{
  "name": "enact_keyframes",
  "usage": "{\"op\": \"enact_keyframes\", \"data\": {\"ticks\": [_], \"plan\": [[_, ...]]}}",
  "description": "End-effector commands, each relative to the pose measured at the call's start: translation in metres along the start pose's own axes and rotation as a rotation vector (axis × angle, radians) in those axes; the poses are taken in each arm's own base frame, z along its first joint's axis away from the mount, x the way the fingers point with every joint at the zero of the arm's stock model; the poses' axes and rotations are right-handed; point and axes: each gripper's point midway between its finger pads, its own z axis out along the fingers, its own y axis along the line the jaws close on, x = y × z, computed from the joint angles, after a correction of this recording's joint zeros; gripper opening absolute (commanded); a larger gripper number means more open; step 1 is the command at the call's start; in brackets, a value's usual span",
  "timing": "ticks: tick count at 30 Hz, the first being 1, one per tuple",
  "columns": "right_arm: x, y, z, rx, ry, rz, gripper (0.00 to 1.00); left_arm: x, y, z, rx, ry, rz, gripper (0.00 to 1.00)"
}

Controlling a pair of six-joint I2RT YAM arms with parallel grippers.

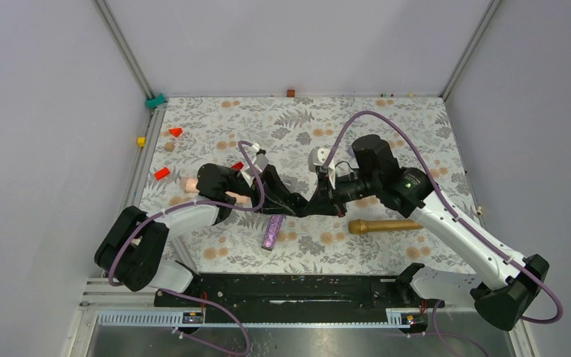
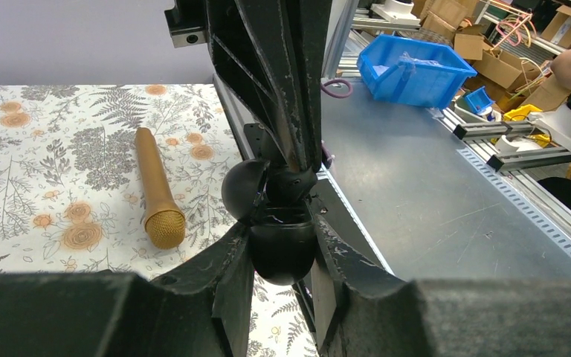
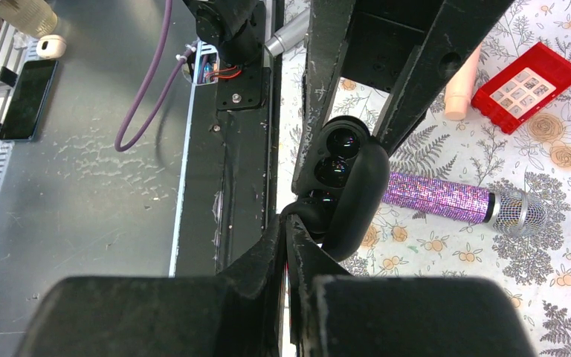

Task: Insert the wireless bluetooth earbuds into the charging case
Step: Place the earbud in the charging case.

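Note:
The black charging case point(image 2: 282, 256) is clamped between the fingers of my left gripper point(image 2: 282, 227), well above the table, with its lid point(image 2: 239, 190) swung open to the side. In the right wrist view, two glossy black earbuds point(image 3: 344, 140) point(image 3: 333, 171) sit in the case's wells beside the open lid point(image 3: 360, 197). My right gripper point(image 3: 291, 223) is shut, its tips pressed at the edge of the case's opening; it comes down from above in the left wrist view point(image 2: 297, 175). Both grippers meet mid-table point(image 1: 306, 207). I cannot tell whether anything is pinched in the right tips.
A gold microphone point(image 1: 383, 225) lies to the right of the grippers. A purple glitter microphone point(image 1: 272, 232) lies just in front of them. Red blocks point(image 1: 162, 172) and a peach-coloured piece point(image 1: 189, 184) lie at the left. The black base rail point(image 1: 290, 290) runs along the near edge.

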Motion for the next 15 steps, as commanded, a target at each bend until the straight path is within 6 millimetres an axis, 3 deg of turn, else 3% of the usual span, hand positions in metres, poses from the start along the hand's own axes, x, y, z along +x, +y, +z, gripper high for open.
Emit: {"op": "enact_keyframes", "data": {"ticks": [1,15], "plan": [[-0.006,-0.003,0.000,0.020,0.013,-0.059,0.03,-0.015,-0.004,0.005,0.037,-0.004,0.090,0.01],[-0.010,0.008,0.001,-0.023,0.003,-0.098,0.03,-0.013,-0.005,0.007,0.051,0.004,0.083,0.01]]}}
